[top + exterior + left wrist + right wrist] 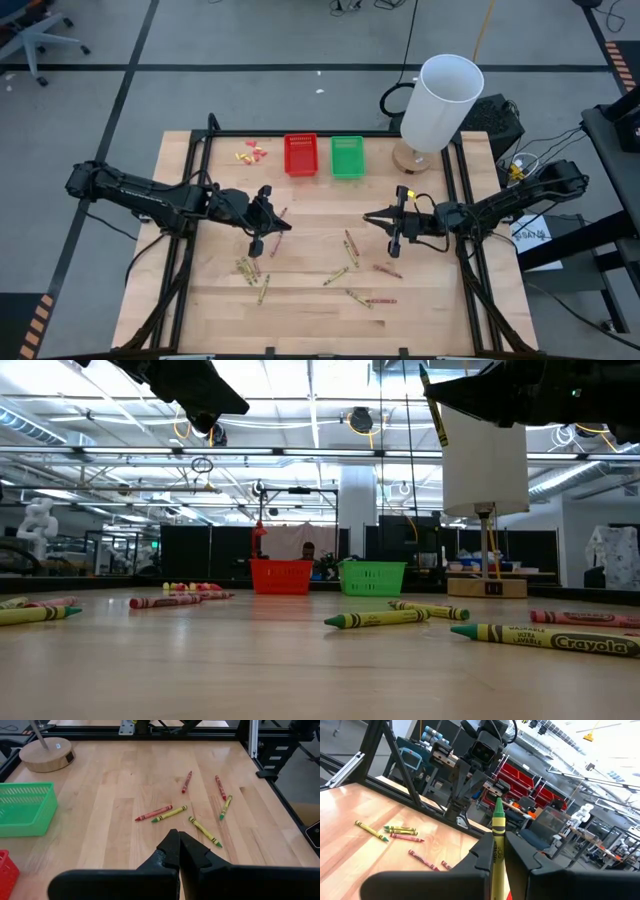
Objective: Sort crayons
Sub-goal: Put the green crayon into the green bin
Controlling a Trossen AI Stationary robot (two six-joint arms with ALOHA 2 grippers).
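Crayons [349, 274]: red and yellow-green, scattered flat across the tabletop's [300, 320] near half. Left gripper [258, 243]: fingers together, empty; right gripper [396, 240]: fingers clamped on one yellow-green crayon [498, 837]. Red basket [301, 155], green basket [347, 157]: side by side, far edge.

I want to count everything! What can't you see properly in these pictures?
- Inside the red basket and green basket: too small in the high view, walls hide it in the low view.
- Yellow-green crayon in the right gripper: lower end hidden between the jaws, right wrist view.
- Scraps: too small.
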